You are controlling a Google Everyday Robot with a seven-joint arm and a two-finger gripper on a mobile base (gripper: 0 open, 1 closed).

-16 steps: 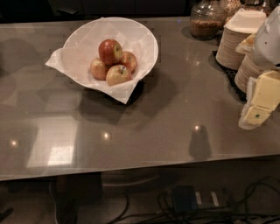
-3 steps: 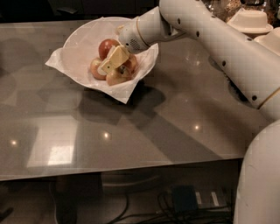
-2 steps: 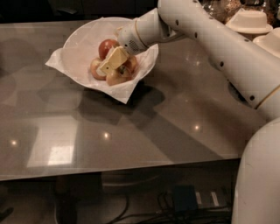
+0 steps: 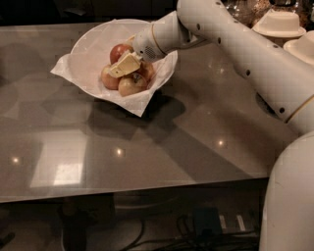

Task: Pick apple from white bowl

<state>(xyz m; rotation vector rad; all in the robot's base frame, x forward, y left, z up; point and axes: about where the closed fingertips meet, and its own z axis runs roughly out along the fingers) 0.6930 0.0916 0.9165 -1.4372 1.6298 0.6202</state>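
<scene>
The white bowl point(image 4: 91, 54), lined with white paper whose corners hang over the rim, stands at the back left of the grey table. Several red-yellow apples point(image 4: 131, 84) lie in it. My gripper point(image 4: 125, 65), cream-coloured, reaches in from the right and sits down among the apples, on top of the pile between the back apple point(image 4: 119, 50) and the front ones. It hides part of the pile. The white arm point(image 4: 235, 44) stretches across the right half of the view.
Stacked beige plates point(image 4: 279, 22) and another stack point(image 4: 301, 46) stand at the back right, beside a glass jar point(image 4: 240, 10). The table's front edge point(image 4: 147, 188) runs across the lower view, with cables on the floor under it.
Five seconds ago the gripper hung at the table's right edge; it has since swung left into the bowl. Over the last second it has barely moved.
</scene>
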